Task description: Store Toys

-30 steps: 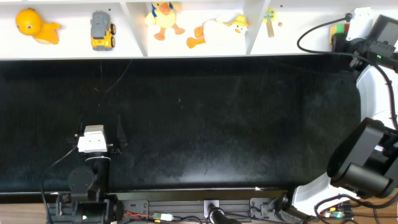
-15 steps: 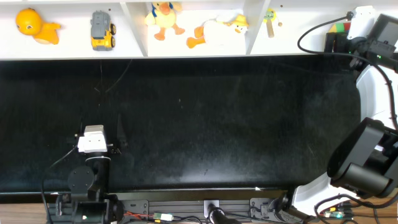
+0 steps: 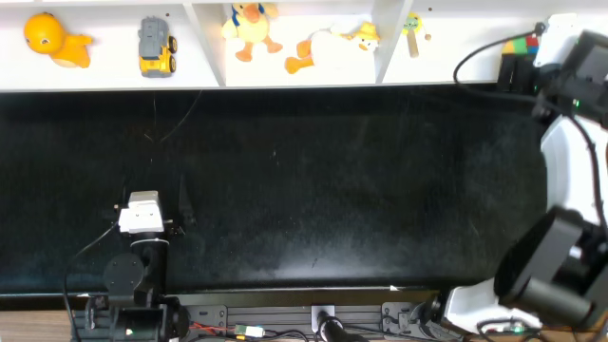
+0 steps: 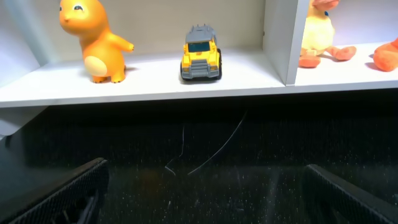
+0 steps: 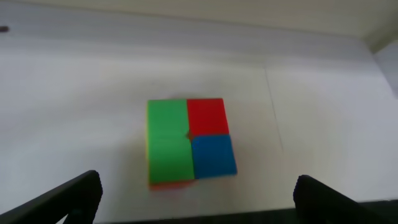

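Edging the black mat (image 3: 332, 190), a white shelf (image 3: 190, 78) faces left tool (image 4: 202, 173) and right tool (image 5: 196, 186), both released.

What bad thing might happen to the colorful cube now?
The cube rests on the white shelf just ahead of the open right tool. If the arm pulls back crookedly, a finger might clip it. It also looks close to the shelf's front edge, so a nudge may drop it onto the black table.
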Motion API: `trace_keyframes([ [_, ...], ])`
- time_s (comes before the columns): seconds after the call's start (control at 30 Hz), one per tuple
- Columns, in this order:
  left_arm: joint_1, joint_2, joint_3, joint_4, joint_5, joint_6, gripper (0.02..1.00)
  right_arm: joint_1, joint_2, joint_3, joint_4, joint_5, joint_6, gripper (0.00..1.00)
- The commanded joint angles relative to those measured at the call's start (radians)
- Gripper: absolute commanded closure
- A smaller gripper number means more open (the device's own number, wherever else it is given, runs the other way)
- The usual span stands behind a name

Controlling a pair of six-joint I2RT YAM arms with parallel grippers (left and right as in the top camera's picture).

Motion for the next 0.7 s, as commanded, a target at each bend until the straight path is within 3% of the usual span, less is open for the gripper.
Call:
trace_keyframes([
  [0.03,-0.006,-0.011,-0.001,-0.003,0.006,0.019,0.02,0.004,-0.142,-0.119,0.02,0.009,0.024,0.003],
  [0.33,-0.006,-0.011,-0.001,-0.003,0.006,0.019,0.02,0.033,-0.378,-0.344,0.038,0.027,0.109,0.005],
  [0.7,-0.006,-0.01,-0.001,-0.003,0.006,0.019,0.02,0.341,-0.624,-0.621,0.105,0.364,0.288,0.007],
])
